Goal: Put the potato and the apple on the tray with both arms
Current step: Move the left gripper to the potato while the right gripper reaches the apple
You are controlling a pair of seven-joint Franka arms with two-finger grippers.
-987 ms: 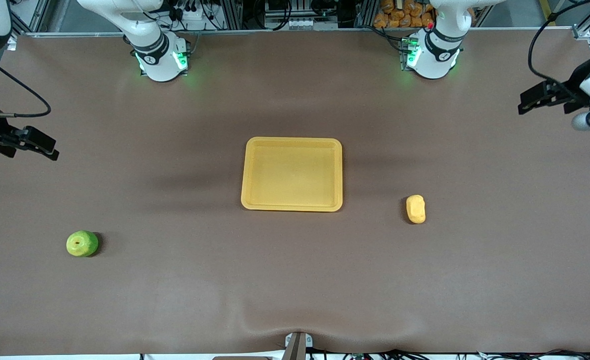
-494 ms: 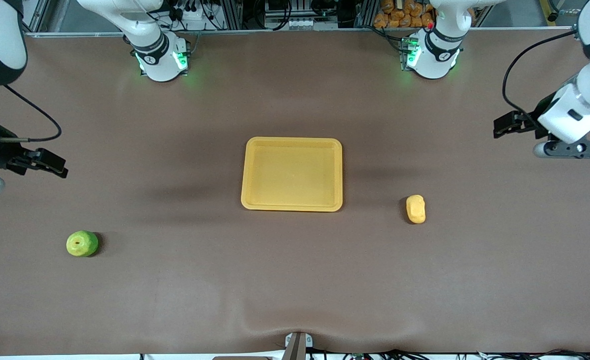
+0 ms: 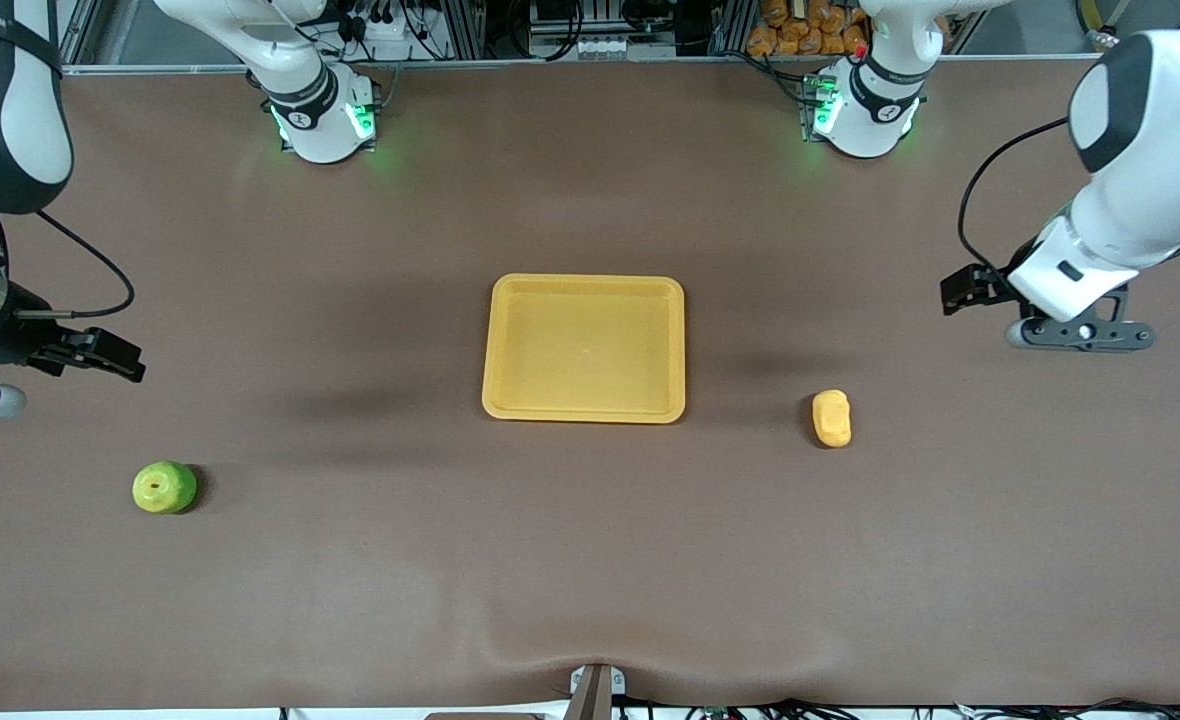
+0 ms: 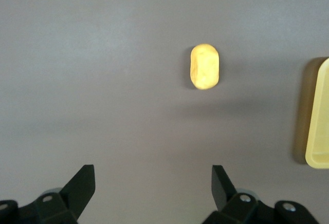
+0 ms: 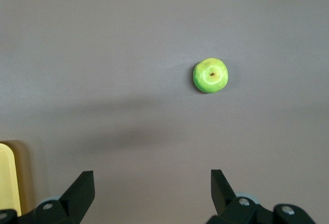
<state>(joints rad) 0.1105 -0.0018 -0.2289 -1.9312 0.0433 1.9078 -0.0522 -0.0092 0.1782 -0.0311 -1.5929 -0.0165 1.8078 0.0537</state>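
The yellow-orange tray [image 3: 584, 283] lies empty at the table's middle. The potato [image 3: 831, 418] lies on the table beside the tray, toward the left arm's end. It also shows in the left wrist view [image 4: 205, 66], with the tray's rim [image 4: 320, 116] at the edge. The apple [image 3: 163, 487] sits stem dimple up toward the right arm's end, nearer the camera than the tray. It also shows in the right wrist view [image 5: 211, 75]. My left gripper [image 3: 968, 290] [image 4: 152, 169] is open and empty over bare table, apart from the potato. My right gripper [image 3: 100, 355] [image 5: 152, 173] is open and empty over bare table, apart from the apple.
The brown table mat [image 3: 590, 560] is bare around the tray and both pieces. A slice of the tray [image 5: 7, 178] shows at the edge of the right wrist view. Both arm bases [image 3: 322, 115] [image 3: 865, 110] stand along the table edge farthest from the camera.
Both arms have swung in from the table's ends. The left gripper has come closer to the potato, the right gripper closer to the apple. Tray, potato and apple have not moved.
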